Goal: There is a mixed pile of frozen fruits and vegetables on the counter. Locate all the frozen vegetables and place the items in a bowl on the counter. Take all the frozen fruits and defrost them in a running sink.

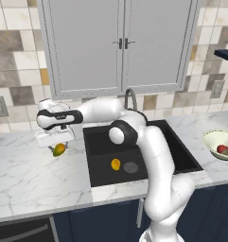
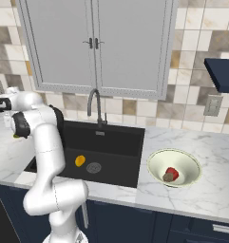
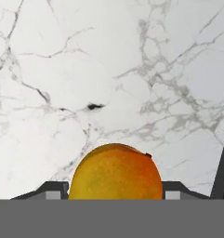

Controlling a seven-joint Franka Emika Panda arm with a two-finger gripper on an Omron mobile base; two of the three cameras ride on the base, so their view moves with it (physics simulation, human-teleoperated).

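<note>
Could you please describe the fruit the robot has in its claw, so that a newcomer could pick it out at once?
Start at the black sink and look to the marble counter on its faucet-facing left. There the claw is shut on a small oval mango, yellow-orange tinged green. The other mango lies in the basin by the drain; this one sits between the fingers.

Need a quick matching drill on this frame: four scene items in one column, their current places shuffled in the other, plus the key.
Items:
1. mango in gripper
2. second mango
3. red vegetable
4. faucet

Places:
A. inside the bowl
B. on the sink floor beside the drain
C. behind the basin, at the tiled wall
D. between the fingers, over the counter left of the sink

Pairs: 1-D, 2-B, 3-A, 4-C
</note>
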